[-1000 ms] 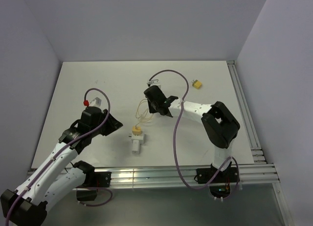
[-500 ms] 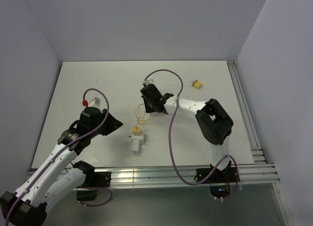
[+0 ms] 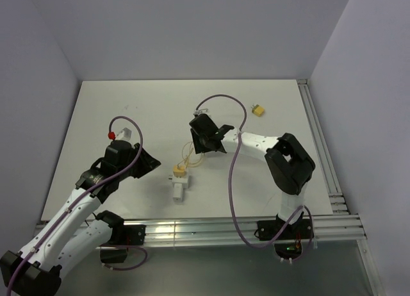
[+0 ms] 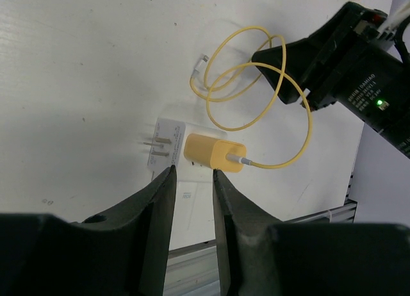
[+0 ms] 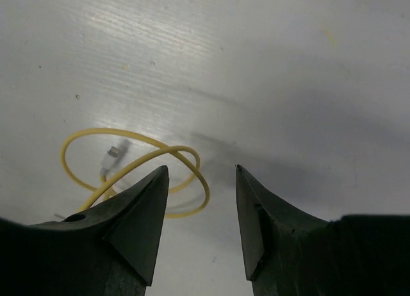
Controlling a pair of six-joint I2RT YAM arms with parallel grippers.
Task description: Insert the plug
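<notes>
I see the plug (image 3: 258,110) lying on the tabletop (image 3: 115,110) toward its far right, well apart from both arms. My left fingers (image 4: 163,193) stand a narrow gap apart and hold nothing. Just beyond their tips lie a yellow wired connector (image 4: 214,154) and, just beside it, a small white block (image 4: 165,144). My right fingers (image 5: 150,200) are spread wider, also empty, near the thin yellow wire loop (image 5: 134,155).

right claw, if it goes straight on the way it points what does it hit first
Likely the wire loop, whose edge lies inside the gap of the open right claw, on the table. Depth is unclear, so it may touch bare table beside it.
</notes>
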